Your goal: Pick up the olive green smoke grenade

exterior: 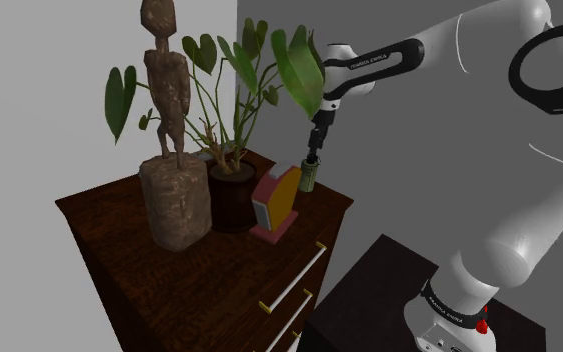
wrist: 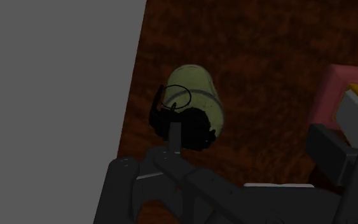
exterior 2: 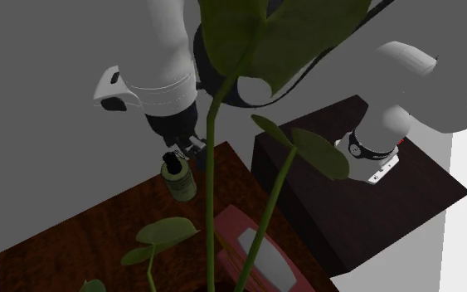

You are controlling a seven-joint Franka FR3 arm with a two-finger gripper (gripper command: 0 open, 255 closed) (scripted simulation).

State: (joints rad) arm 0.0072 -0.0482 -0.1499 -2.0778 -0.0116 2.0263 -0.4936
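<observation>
Olive smoke grenade (exterior: 309,177) is seen upright on dresser (exterior: 119,222) top by the side edge, just under gripper (exterior: 313,150); fingers (wrist: 329,147) spread, nothing pinched. Judged rigid, light-ish, smooth cyl. body: best gripped mid-body, below black fuze head.

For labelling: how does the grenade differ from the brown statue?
The grenade is short, olive, cylindrical, black-capped; the statue is tall, brown, a figure on a block. The grenade is at the shoulder view's right of the plant, the statue at its left. Both stand upright on the dresser.
</observation>
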